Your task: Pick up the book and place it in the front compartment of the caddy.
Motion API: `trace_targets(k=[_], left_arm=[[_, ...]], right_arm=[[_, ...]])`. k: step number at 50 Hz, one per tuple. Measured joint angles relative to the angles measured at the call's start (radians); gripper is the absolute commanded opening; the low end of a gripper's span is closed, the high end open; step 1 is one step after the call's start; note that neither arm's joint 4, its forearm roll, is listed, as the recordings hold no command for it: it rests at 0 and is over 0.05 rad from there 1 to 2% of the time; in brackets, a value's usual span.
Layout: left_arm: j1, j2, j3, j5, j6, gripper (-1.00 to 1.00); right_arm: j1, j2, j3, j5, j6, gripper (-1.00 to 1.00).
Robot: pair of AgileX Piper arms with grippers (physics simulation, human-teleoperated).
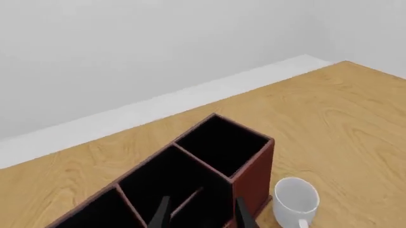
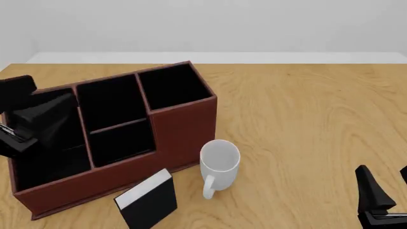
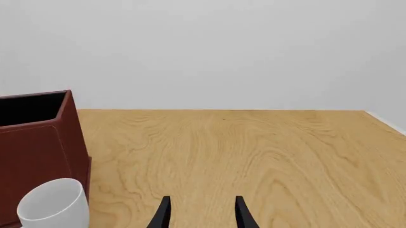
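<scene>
The book (image 2: 151, 202) has black covers and a white page edge. It stands on the table against the caddy's low near wall, left of the mug. The reddish-brown caddy (image 2: 181, 129) has black-lined slots. Its middle slot (image 2: 111, 102) lies between the tall far wall and a low cross divider. The caddy also shows in the left wrist view (image 1: 254, 175) and the right wrist view (image 3: 38, 147). My left arm (image 2: 35, 119) hangs over the caddy's wide left end slot. My left gripper (image 1: 203, 216) is open and empty above the slots. My right gripper (image 3: 203, 216) is open and empty, low at the near right (image 2: 381, 202).
A white mug (image 2: 219, 162) stands by the caddy's near right corner, right of the book. It also shows in the left wrist view (image 1: 295, 199) and the right wrist view (image 3: 54, 206). Bare wooden table (image 2: 311, 119) spreads to the right. A white wall lies behind.
</scene>
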Motion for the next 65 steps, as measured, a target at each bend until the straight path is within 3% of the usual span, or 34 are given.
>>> trace_targets(k=[8, 19, 36, 65], left_arm=[[-0.082, 0.164, -0.1, 0.101, 0.031, 1.0], [-0.132, 0.284, -0.112, 0.177, 0.085, 1.0], [-0.189, 0.347, -0.091, 0.252, 0.105, 1.0], [-0.294, 0.392, -0.035, 0.273, 0.089, 1.0]], right_arm=[[0.0, 0.0, 0.0, 0.0, 0.0, 1.0], [0.0, -0.001, -0.002, 0.003, 0.0, 1.0], [0.0, 0.0, -0.002, 0.002, 0.0, 1.0], [0.0, 0.002, 0.0, -0.002, 0.0, 1.0]])
